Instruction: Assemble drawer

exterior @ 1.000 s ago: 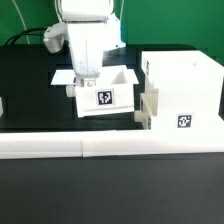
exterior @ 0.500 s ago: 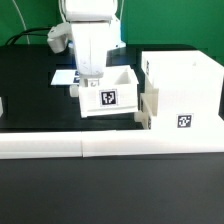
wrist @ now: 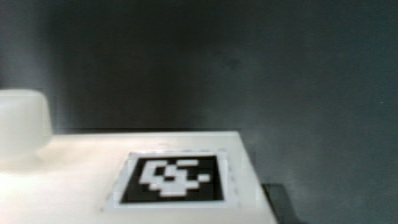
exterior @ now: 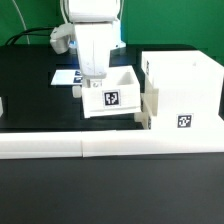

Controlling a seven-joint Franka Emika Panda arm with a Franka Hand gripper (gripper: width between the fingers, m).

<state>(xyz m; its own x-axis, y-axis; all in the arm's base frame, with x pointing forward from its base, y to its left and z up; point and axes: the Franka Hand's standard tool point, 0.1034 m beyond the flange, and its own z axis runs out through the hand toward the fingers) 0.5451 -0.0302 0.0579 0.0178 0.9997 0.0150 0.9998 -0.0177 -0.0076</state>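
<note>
The white drawer case point(exterior: 186, 88) stands on the exterior view's right, its tag point(exterior: 184, 122) facing front. A small tray point(exterior: 149, 110) sticks out of its lower left side. A second open-top tray point(exterior: 112, 98) with a tag sits just left of the case. My gripper point(exterior: 88, 86) comes down over this tray's left wall and appears shut on it. The wrist view shows the tray's white tagged face point(wrist: 173, 178) close up over the black table; the fingers are not clear there.
The marker board point(exterior: 64, 75) lies flat behind the gripper. A long low white rail point(exterior: 110, 148) runs along the front. A white part point(exterior: 2, 105) shows at the exterior view's left edge. The table is black.
The gripper and the tagged tray have shifted together toward the exterior view's right, closer to the case. The case has not moved.
</note>
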